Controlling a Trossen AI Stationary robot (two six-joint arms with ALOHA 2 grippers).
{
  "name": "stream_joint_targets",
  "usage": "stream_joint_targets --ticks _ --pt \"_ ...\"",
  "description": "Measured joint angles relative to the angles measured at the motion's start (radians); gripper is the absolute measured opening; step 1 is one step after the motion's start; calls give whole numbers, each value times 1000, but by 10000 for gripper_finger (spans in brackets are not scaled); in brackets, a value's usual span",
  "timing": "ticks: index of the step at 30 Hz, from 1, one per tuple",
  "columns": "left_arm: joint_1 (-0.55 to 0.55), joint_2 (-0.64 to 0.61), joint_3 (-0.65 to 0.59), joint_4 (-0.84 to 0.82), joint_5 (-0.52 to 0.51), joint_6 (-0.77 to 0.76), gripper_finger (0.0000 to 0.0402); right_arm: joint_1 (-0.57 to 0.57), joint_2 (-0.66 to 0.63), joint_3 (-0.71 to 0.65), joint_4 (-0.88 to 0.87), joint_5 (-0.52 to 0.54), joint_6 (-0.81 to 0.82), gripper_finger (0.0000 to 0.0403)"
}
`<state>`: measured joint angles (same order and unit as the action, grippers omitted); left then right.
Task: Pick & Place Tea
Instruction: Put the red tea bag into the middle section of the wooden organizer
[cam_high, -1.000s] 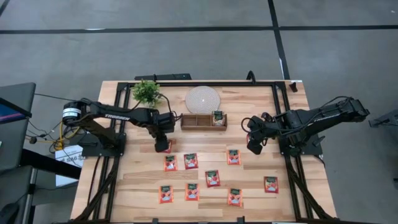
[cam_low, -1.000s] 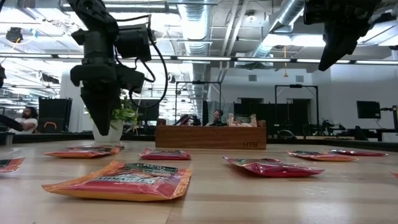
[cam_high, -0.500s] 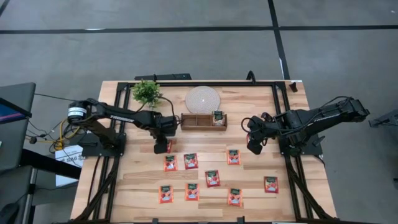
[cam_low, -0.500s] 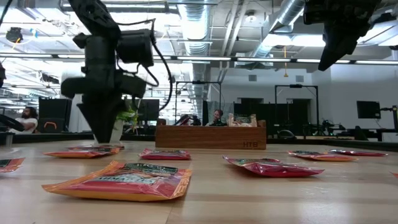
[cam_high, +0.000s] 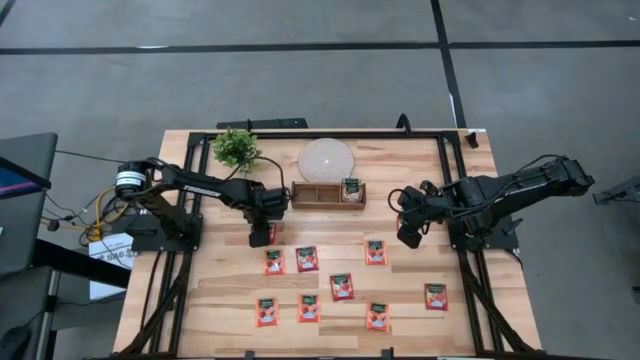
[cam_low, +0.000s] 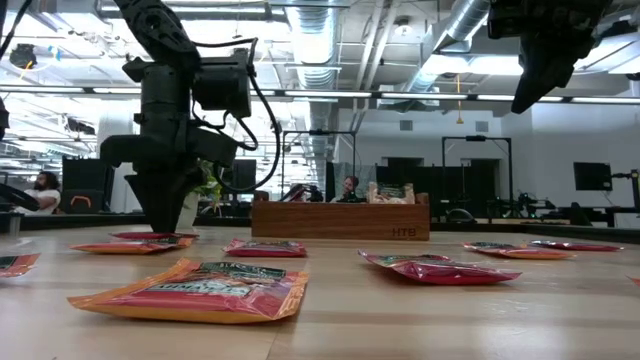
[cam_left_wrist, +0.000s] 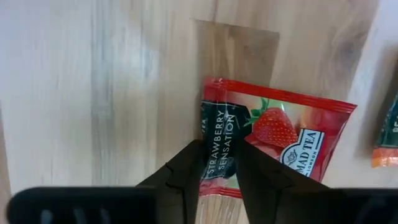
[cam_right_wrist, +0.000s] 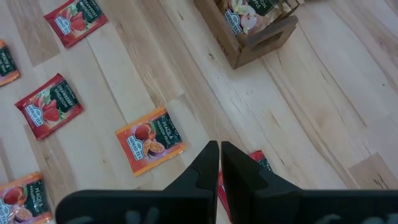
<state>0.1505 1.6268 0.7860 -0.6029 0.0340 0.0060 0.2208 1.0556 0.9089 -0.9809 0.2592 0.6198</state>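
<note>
Several red and orange tea packets lie flat on the wooden table (cam_high: 420, 170). My left gripper (cam_high: 262, 238) points down at a red strawberry tea packet (cam_left_wrist: 280, 143), also visible in the low view (cam_low: 150, 236). Its fingers stand narrowly open over the packet's dark green end. My right gripper (cam_high: 408, 238) hangs shut, high above the table's right half (cam_low: 530, 95), touching nothing. A wooden box (cam_high: 328, 195) at the far middle holds one packet (cam_high: 349, 190) upright in its right compartment. My left gripper comes from above, pointing down, onto the strawberry packet's dark green end (cam_left_wrist: 219, 149). One fingertip (cam_left_wrist: 189, 171) stands at the packet's edge and the other (cam_left_wrist: 258, 177) farther in. A lettered strip shows flat between them. The packet lies flat on the table.
A potted plant (cam_high: 236, 148) and a round pale disc (cam_high: 326, 158) stand at the far edge. Other packets lie close by (cam_high: 273, 262) (cam_high: 307, 258), more toward the near edge (cam_high: 342, 287) (cam_high: 436, 296). Black frame rails run along both table sides.
My left gripper has come down onto the strawberry packet, its fingertips now at table height in the low view. The right arm has kept still and no packet has moved.
</note>
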Motion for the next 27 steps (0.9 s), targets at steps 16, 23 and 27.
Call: stream_joint_targets --ticks 16,23,27 --pt "3 -115 -14 -98 -78 -120 2 0 0 0 0 0 0 11" --pt "-4 -284 2 -136 -105 -154 1 0 0 0 105 -25 -24 11" --pt "-27 -358 70 -124 -146 -152 1 -7 14 0 317 -62 -108 14"
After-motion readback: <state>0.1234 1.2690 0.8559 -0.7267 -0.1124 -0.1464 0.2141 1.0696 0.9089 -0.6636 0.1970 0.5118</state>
